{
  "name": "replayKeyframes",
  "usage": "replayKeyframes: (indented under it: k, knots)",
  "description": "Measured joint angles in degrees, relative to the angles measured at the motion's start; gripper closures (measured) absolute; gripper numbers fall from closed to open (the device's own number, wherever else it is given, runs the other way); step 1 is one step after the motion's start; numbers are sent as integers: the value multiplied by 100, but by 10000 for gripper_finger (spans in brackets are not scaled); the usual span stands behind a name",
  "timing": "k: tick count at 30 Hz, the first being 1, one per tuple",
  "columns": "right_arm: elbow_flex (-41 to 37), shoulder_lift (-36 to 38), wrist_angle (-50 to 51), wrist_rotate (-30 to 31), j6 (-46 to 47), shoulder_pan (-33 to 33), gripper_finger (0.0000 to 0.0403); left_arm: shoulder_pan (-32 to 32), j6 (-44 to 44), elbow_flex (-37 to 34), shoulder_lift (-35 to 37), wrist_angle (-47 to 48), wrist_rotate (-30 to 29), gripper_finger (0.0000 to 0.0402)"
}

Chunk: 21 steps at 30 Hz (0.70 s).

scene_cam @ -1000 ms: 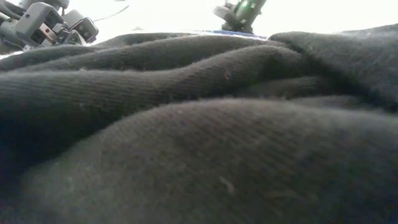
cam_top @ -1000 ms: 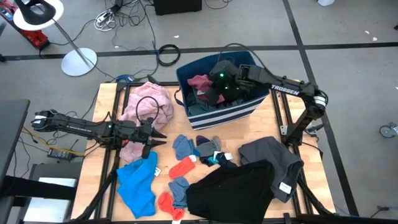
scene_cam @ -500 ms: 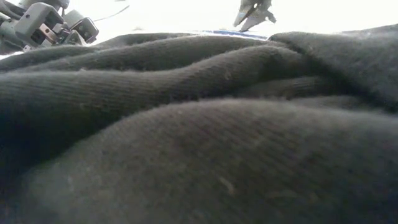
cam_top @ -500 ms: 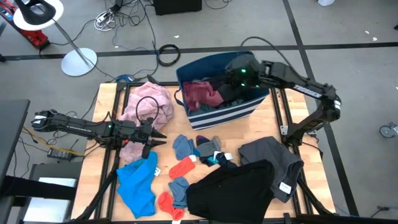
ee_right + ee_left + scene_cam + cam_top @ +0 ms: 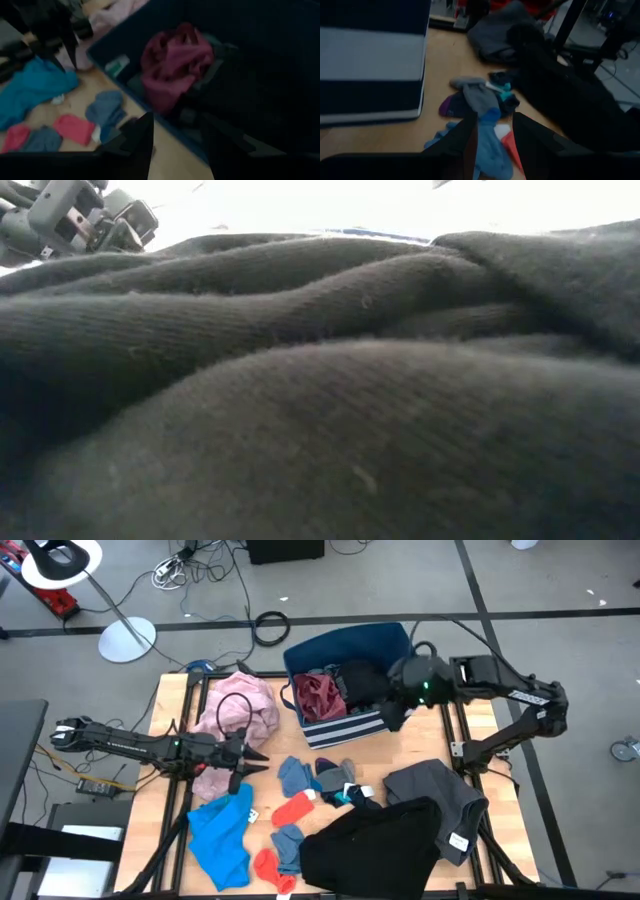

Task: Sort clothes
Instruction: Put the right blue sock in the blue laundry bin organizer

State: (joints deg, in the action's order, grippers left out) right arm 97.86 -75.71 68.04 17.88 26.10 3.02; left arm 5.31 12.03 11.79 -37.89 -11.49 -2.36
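Two arms are seen over a wooden desk [image 5: 420,755] strewn with clothes. At the left, the left jaws [image 5: 255,756] are held low beside the pink garment [image 5: 238,705], parted and empty, as the left wrist view shows. Just below them lies a bright blue garment [image 5: 222,835]. In the middle, red socks [image 5: 295,808] and grey-blue socks [image 5: 296,776] are scattered close together, with a black garment [image 5: 368,845] spread near the front edge; it fills the low view. Behind them stands the striped bin [image 5: 340,728], in which a maroon piece [image 5: 320,693] and dark pieces are piled. At the right, the right jaws [image 5: 392,712] are held over the bin's right edge, parted, with nothing gripped. A dark grey garment [image 5: 440,792] lies at the right front.
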Motion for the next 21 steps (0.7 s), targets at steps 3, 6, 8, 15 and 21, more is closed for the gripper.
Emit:
replayKeyframes:
  k: [3, 6, 8, 15, 21]
  knots:
    - [0, 6, 436, 307, 396, -449, 243, -1, 0, 0, 0, -254, -2, 273]
    - [-84, 12, 594, 594, 779, -962, 243, -1, 0, 0, 0, -480, -89, 273]
    - [-292, 11, 539, 872, 972, -1305, 243, -1, 1, 0, 0, -575, -235, 273]
    - [-1669, -10, -62, 1165, 1909, -2210, 243, -1, 160, 0, 0, -588, -474, 273]
    - [-3148, -12, -1690, 1185, 2157, -2658, 243, -3, 155, 0, 0, -583, -487, 273]
